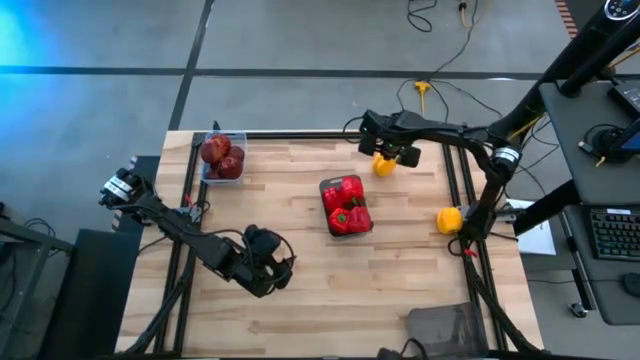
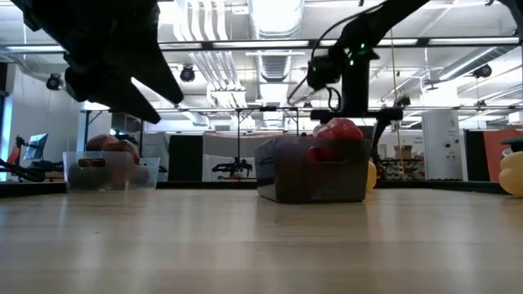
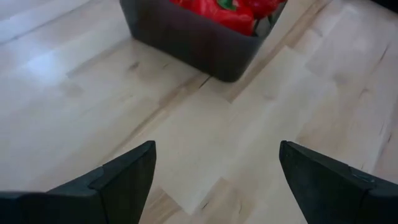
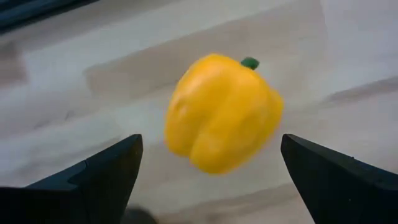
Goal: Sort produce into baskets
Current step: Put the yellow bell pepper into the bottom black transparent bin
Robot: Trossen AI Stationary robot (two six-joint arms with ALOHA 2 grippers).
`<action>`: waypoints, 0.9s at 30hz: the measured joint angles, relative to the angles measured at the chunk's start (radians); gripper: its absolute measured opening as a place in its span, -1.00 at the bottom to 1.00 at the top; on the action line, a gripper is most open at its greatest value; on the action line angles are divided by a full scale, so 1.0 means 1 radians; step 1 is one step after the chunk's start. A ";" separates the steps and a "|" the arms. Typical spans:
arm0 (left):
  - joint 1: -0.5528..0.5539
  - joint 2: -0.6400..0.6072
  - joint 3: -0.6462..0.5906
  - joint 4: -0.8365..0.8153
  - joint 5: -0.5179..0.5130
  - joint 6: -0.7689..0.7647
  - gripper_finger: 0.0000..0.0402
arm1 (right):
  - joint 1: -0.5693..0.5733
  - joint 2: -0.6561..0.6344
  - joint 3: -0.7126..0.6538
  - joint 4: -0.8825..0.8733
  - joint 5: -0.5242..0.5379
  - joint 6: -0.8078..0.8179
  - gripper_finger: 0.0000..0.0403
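A yellow bell pepper [image 4: 221, 112] lies on the table near the far edge [image 1: 384, 166]. My right gripper [image 4: 210, 142] hangs open just above it [image 1: 397, 153], a finger on either side, touching nothing. A second yellow pepper [image 1: 449, 219] lies by the right edge. Several red peppers fill a dark plastic basket [image 1: 346, 206] at mid table. Dark red apples sit in the clear basket [image 1: 222, 157] at the far left. My left gripper [image 3: 214, 146] is open and empty over the near left of the table [image 1: 270, 265], facing the red-pepper basket [image 3: 186, 37].
A grey see-through plastic piece is at the table's near right edge. Bare wood lies between my left gripper and the red-pepper basket. Cables and a black frame rail [image 1: 455, 185] run along the table's right side. A desk with a keyboard [image 1: 610, 235] stands beyond it.
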 joint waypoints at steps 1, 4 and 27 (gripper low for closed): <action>0.000 -0.001 0.000 0.000 -0.008 0.002 0.61 | -0.001 0.012 0.000 0.003 0.003 0.026 0.86; 0.000 -0.001 0.000 -0.004 -0.017 0.006 0.61 | -0.001 0.050 0.000 -0.001 0.009 0.094 0.86; -0.028 -0.016 -0.002 -0.121 0.029 -0.008 0.61 | -0.020 0.107 -0.001 0.027 0.084 -0.077 0.51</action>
